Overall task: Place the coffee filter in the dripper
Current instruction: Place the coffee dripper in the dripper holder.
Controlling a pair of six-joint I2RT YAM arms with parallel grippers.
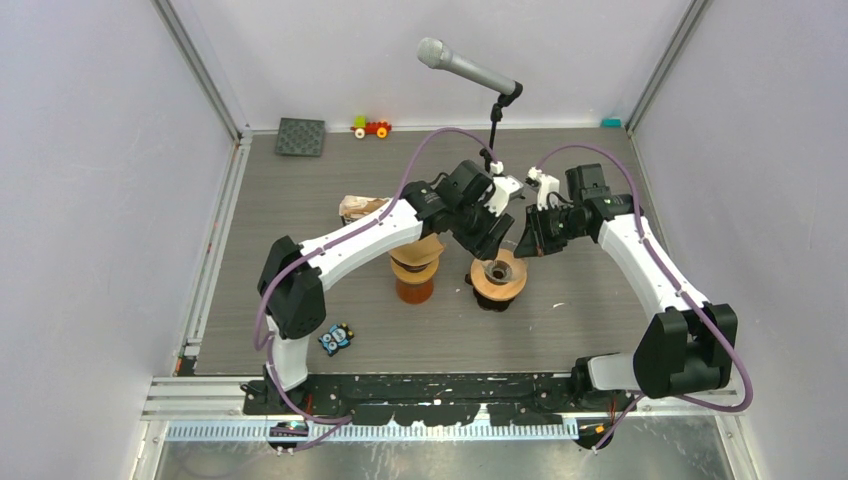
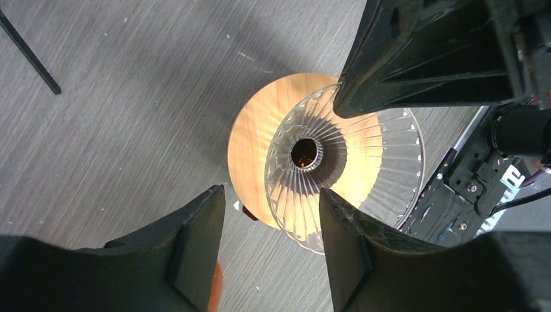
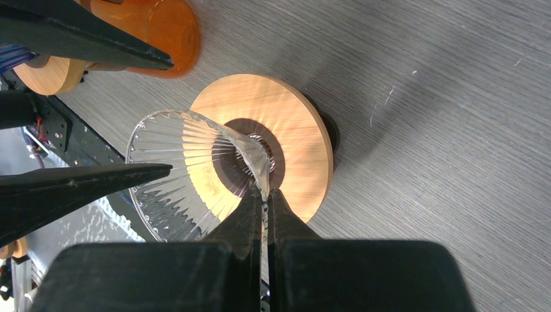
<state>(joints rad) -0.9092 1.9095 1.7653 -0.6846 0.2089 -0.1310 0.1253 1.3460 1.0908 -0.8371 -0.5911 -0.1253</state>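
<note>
Currently both of my arms meet over the middle of the grey table (image 1: 580, 325), where the task's dripper (image 2: 364, 175) sits: a ribbed clear glass cone seated in a round wooden collar (image 2: 256, 140). My right gripper (image 3: 265, 192) is pressed together on the cone's thin wall at the rim, pinching the glass between both fingertips. I judge this grip is there to steady the dripper, so that it neither tips nor slides when paper goes in. My left gripper (image 2: 271, 195) hovers at the back left of the cone's rim with its fingers spread, and its wrist camera shows the glass rim between them. No coffee filter lies in the dripper, whose ribs are bare down to the small drain hole. The likeliest supply is a tan paper stack (image 1: 358, 207) at the back left of the table, half hidden by my left arm and well apart from the dripper; I cannot tell for certain that it is filter paper. Just beside the dripper, on its left, stands an orange glass vessel (image 1: 414, 290) topped with something tan and cone-shaped, possibly a filter as well. By my reckoning the placing is not yet done, and the left gripper needs paper first
</note>
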